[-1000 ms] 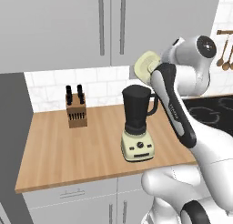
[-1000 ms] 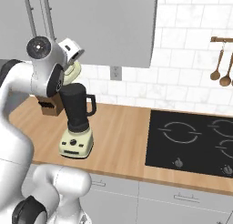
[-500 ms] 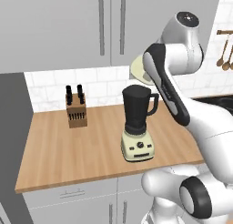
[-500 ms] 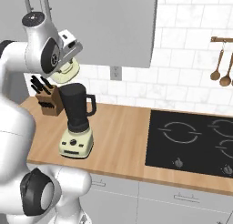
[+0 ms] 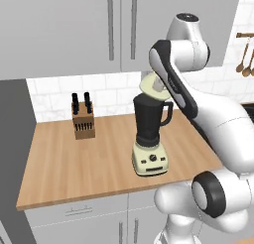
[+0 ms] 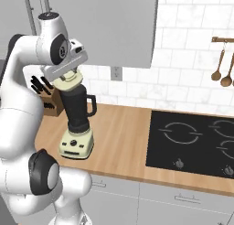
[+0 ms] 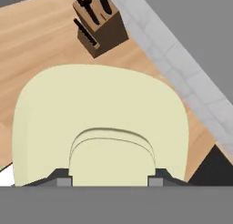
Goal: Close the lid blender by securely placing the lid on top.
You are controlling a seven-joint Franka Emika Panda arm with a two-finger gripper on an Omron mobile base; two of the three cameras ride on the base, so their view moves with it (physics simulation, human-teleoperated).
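The blender [image 5: 149, 131] stands on the wooden counter, a dark tapered jar with a side handle on a cream base. From the other side the blender [image 6: 76, 114] sits at the counter's left. My gripper [image 5: 158, 84] is shut on the lid [image 5: 150, 87], a pale cream disc held tilted just over the jar's open top. Its lower edge is close to the rim. The lid [image 6: 68, 81] hangs under my gripper [image 6: 68, 74] there too. In the hand view the lid [image 7: 100, 114] is large, its raised knob between my gripper [image 7: 109, 176] fingertips [image 7: 63, 175]. The jar is hidden beneath it.
A wooden knife block [image 5: 83, 122] stands at the back left of the counter [image 5: 79, 163], also seen as the knife block [image 7: 99, 26]. A black cooktop [image 6: 192, 141] lies to the right, with utensils [image 6: 222, 67] hanging above it. Wall cabinets [image 5: 119, 25] hang close overhead.
The arm has carried the lid down and a little leftward, from beside and above the jar to right over its top. The elbow has risen.
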